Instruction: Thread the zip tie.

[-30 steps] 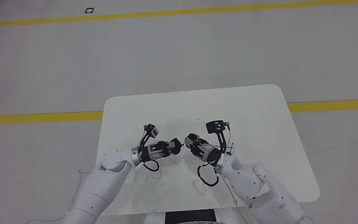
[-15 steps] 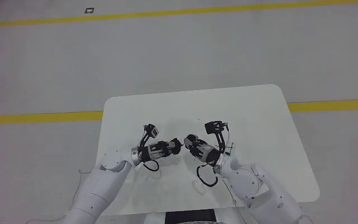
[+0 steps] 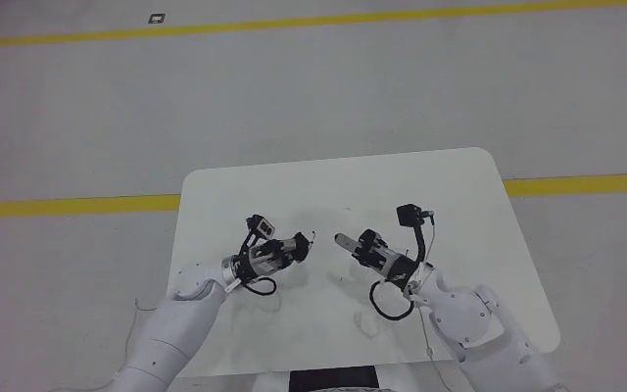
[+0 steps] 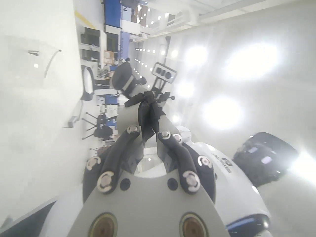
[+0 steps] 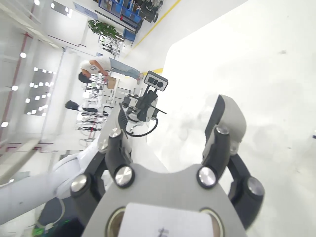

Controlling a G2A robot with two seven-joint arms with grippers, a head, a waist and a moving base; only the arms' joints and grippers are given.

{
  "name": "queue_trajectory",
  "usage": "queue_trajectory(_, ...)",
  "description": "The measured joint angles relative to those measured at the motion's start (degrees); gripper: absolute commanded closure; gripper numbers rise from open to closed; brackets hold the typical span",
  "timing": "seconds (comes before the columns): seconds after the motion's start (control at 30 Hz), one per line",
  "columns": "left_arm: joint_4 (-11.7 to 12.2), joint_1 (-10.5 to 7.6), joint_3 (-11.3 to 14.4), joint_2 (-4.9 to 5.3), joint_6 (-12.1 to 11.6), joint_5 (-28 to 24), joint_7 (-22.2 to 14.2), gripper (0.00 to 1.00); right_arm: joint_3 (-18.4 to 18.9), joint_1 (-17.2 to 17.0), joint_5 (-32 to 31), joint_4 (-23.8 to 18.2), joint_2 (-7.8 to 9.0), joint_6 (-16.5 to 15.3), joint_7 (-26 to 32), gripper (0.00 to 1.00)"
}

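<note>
A thin black zip tie [image 4: 145,124] is pinched between the shut fingers of my left gripper [image 4: 148,104]. In the top view the left gripper [image 3: 300,246] hovers over the middle of the white table [image 3: 441,186], with the zip tie [image 3: 311,235] poking out of its tip. My right gripper [image 3: 343,241] faces it a short gap away to the right. In the right wrist view the right gripper [image 5: 170,109] is wide open and holds nothing. Beyond it is the left gripper [image 5: 144,107], with the zip tie [image 5: 158,110] showing as a thin dark strip.
Both arms hang above the table's near half. A few small specks [image 5: 282,52] mark the tabletop. Yellow floor lines [image 3: 88,205] run beside and behind the table.
The right gripper has drawn back to the right, away from the left one, and now stands open. The left gripper has turned slightly, still holding the zip tie.
</note>
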Motion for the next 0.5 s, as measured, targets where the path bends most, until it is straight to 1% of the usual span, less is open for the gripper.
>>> queue_trajectory(0.07, 1.53, -0.62, -0.14, -0.07, 1.74, -4.56, -2.21, 1.0, 0.34, -0.07, 2.66, -0.07, 0.01, -0.62, 0.58, 0.0)
queue_trajectory(0.1, 2.14, -0.99, -0.17, -0.04, 2.11, -5.42, -2.63, 1.0, 0.33, -0.07, 2.75, -0.1, 0.01, -0.58, 0.59, 0.0)
queue_trajectory(0.2, 2.2, -1.02, -0.15, -0.01, 2.06, -3.48, -2.52, 1.0, 0.28, -0.06, 1.82, -0.1, 0.01, -0.47, 0.52, 0.0)
queue_trajectory(0.37, 2.24, -0.92, -0.21, -0.03, 2.18, -3.71, -2.12, 1.0, 0.18, -0.09, 2.27, 0.13, -0.03, -0.55, 0.34, 0.0)
queue_trajectory(0.43, 2.52, -0.61, -0.63, -0.08, 2.59, -5.18, -0.58, 1.0, -0.12, -0.2, 6.21, 1.17, -0.24, -1.36, 0.43, 0.0)
queue_trajectory(0.47, 2.48, -0.28, -0.68, -0.21, 3.29, -6.79, -0.86, 1.0, -0.18, -0.18, 9.55, 1.82, -0.37, -2.11, 1.03, 0.0)
queue_trajectory(0.5, 2.41, 0.18, -0.59, -0.44, 4.7, -10.18, -2.57, 1.0, -0.11, 0.0, 14.96, 2.88, -0.52, -3.28, 2.49, 0.0)
